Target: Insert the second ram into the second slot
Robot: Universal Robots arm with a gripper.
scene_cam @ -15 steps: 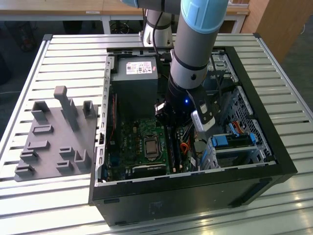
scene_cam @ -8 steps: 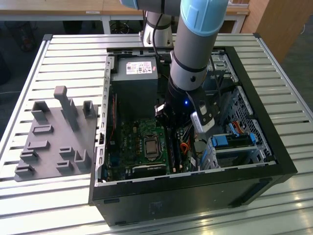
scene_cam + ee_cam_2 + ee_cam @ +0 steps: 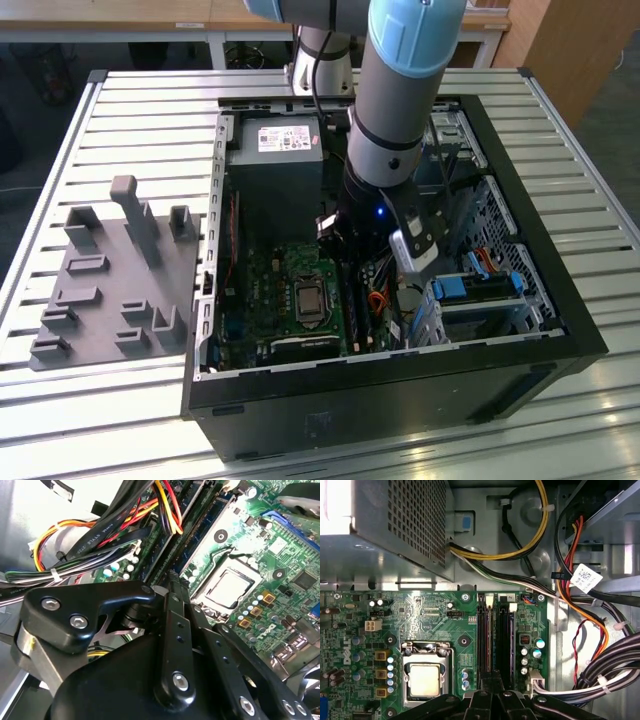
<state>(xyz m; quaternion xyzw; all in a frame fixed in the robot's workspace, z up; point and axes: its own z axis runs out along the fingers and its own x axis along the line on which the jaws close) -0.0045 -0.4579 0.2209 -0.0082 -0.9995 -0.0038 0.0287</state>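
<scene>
The open computer case (image 3: 500,370) lies on the slatted table, and my arm reaches down into it. My gripper (image 3: 352,262) is low over the motherboard's memory slots (image 3: 505,640), next to the processor socket (image 3: 425,677). In both wrist views the fingers are pressed together with no gap, tips (image 3: 492,676) in line with the slots. The second ram (image 3: 493,640) shows as a thin blue-edged strip standing in a slot and running from the white end latches to the fingertips. My gripper (image 3: 172,577) meets its top edge. Whether it is fully seated is hidden.
A grey power supply (image 3: 275,150) fills the case's far end. Cable bundles (image 3: 600,680) run close beside the slots. Bright-blue drive latches (image 3: 470,290) sit at the exterior view's right. A grey holder fixture (image 3: 110,280) lies on the table at that view's left.
</scene>
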